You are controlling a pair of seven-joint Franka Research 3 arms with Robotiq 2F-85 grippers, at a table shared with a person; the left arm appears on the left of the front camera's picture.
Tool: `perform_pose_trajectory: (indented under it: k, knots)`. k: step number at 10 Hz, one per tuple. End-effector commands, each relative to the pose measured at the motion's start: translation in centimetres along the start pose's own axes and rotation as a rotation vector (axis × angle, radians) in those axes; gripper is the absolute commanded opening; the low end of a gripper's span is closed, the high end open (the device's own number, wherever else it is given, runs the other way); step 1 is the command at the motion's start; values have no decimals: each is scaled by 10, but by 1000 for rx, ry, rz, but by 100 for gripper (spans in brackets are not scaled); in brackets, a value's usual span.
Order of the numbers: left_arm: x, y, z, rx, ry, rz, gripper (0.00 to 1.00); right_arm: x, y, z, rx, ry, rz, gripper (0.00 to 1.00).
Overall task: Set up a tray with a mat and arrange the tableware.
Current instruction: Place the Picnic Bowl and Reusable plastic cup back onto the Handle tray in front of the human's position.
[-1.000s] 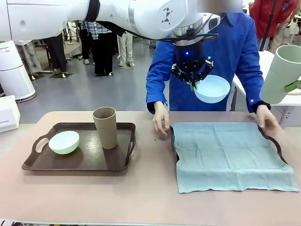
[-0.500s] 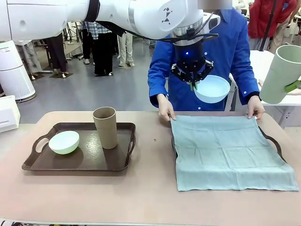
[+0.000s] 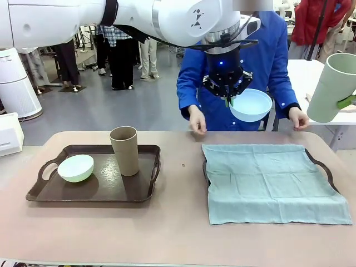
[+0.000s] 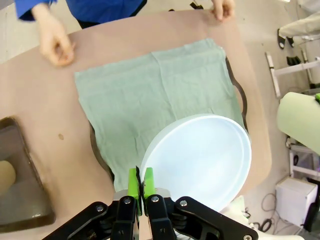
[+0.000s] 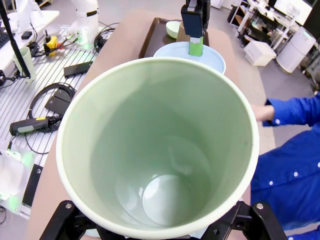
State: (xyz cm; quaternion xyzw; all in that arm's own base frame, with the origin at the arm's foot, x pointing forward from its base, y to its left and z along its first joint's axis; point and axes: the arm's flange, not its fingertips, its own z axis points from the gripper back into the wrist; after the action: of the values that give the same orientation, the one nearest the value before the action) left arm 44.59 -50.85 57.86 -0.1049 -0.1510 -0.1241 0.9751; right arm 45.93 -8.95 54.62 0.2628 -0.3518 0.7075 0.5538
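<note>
The left end effector [image 3: 228, 100] is clenched on the rim of the blue bowl [image 3: 253, 105], high above the mat [image 3: 272, 181]; the right end effector [image 3: 346, 102] grasps the green tumbler [image 3: 332, 86] by its wall, raised off the table's right end; both pieces look light, stiff and smooth. The mat lies soft over its tray [image 3: 328, 169] and would likely ruck under a dragged base; the person's hands [image 3: 197, 119] hover at its far edge; the mint bowl [image 3: 75, 167] and brown tumbler [image 3: 124, 150] stand close together.

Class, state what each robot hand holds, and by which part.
Left hand pinches the light blue bowl at its rim. Right hand grips the pale green tumbler around its outer wall.
</note>
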Motion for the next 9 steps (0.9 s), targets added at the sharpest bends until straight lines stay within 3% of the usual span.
perform_pose_trajectory:
  k: [1, 5, 6, 9]
  knots:
    - [2, -2, 3, -9, -4, 3, 0, 0, -2, -1, 0, 3, 10, 81]
    - [2, -2, 3, -9, -4, 3, 0, 0, -2, -1, 0, 3, 10, 81]
    - [0, 0, 0, 0, 0, 0, 4, 0, -2, -1, 0, 3, 10, 81]
    - [6, 12, -49, -41, 78, 31, 4, -14, -7, -16, 39, -18, 26, 84]
